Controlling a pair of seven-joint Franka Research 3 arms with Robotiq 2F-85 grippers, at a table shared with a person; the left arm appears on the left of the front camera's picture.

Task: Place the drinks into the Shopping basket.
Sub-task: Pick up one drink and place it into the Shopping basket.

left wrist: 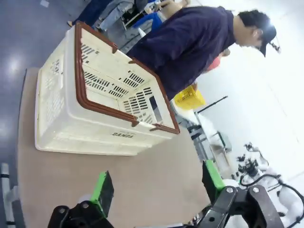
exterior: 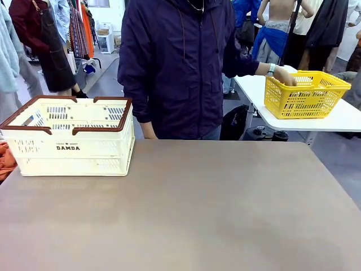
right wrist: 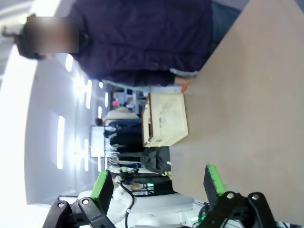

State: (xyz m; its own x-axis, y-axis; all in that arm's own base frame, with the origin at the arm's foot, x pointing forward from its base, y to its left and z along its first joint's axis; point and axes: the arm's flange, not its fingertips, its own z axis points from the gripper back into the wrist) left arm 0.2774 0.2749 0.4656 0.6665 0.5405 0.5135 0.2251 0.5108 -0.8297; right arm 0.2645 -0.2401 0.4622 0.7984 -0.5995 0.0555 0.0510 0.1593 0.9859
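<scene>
The white crate [exterior: 84,161] stands upright on the far left part of the brown table [exterior: 214,214], with its top open. The left gripper [left wrist: 157,180] hangs over the table near the crate, its jaws wide apart and empty. The right gripper [right wrist: 156,181] is also spread wide, with nothing between the fingers. At the far right, the person's hand [exterior: 284,76] reaches into a yellow basket [exterior: 307,101] on a white table [exterior: 344,119]. We cannot tell whether this hand is closed on something, because the basket wall hides the fingers. We also cannot tell where the cans are; we judge that they will probably come from that yellow basket.

For this step we think it is best to wait with the jaws apart and leave the middle of the table free. When a can is set down, we should take it at the middle of its body and hold it upright. Then we lift it clear over the brown rim and lower it inside the crate before we let go.
</scene>
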